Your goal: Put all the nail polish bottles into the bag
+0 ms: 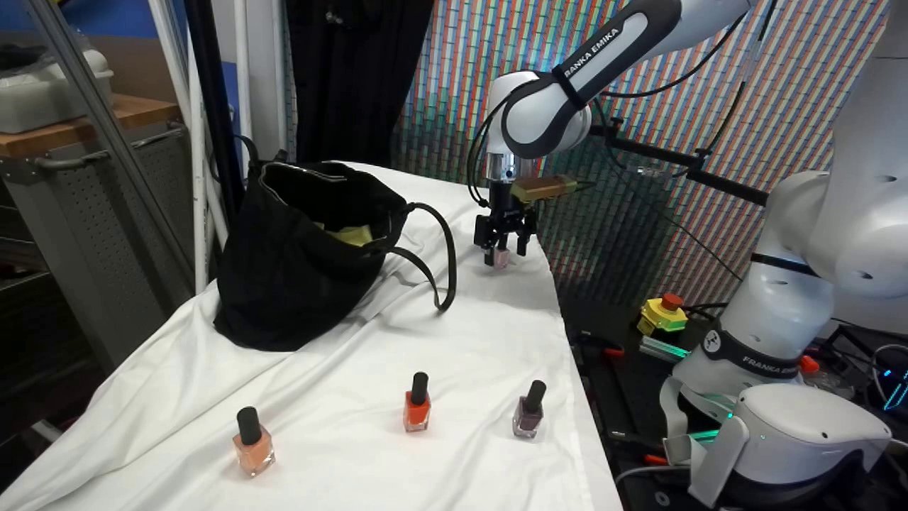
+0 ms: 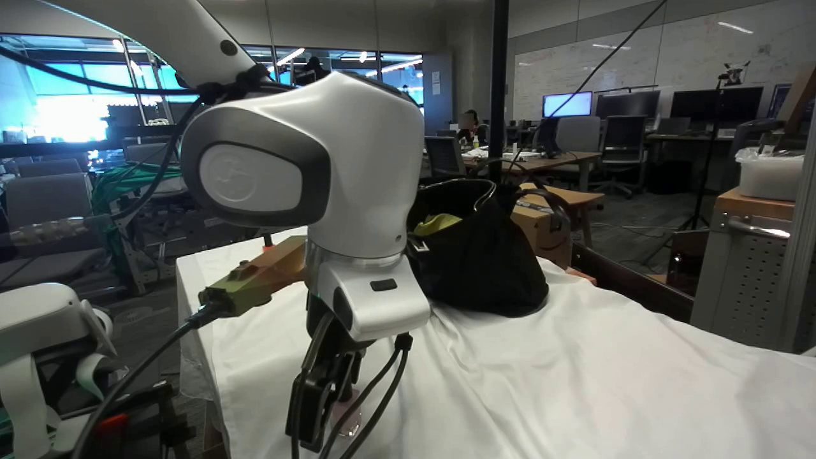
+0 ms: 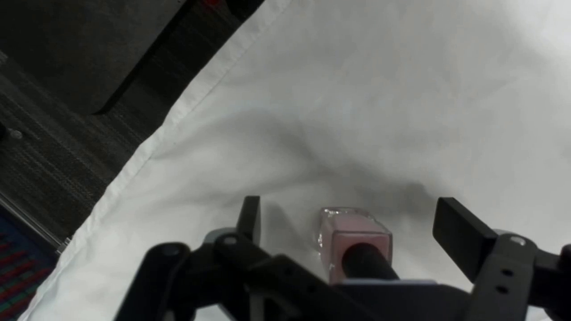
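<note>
A pale pink nail polish bottle (image 1: 501, 260) stands on the white cloth with its dark cap up between the jaws. My gripper (image 3: 354, 223) is open around it, with a visible gap on either side of the bottle in the wrist view. Across the near part of the cloth, in an exterior view, stand a light orange bottle (image 1: 253, 451), a red-orange bottle (image 1: 417, 411) and a dark grey-purple bottle (image 1: 528, 416). The black bag (image 1: 298, 277) sits upright, mouth open, some yellowish lining showing; its depth is dark. The arm covers part of the bag (image 2: 484, 268) in an exterior view.
Looped bag handles (image 1: 452, 262) reach over the cloth toward the gripper. The white cloth (image 1: 482, 341) has folds, and its edge drops off close beside the pink bottle. Past that edge are a yellow emergency-stop box (image 1: 661, 317) and a white headset (image 1: 801, 440).
</note>
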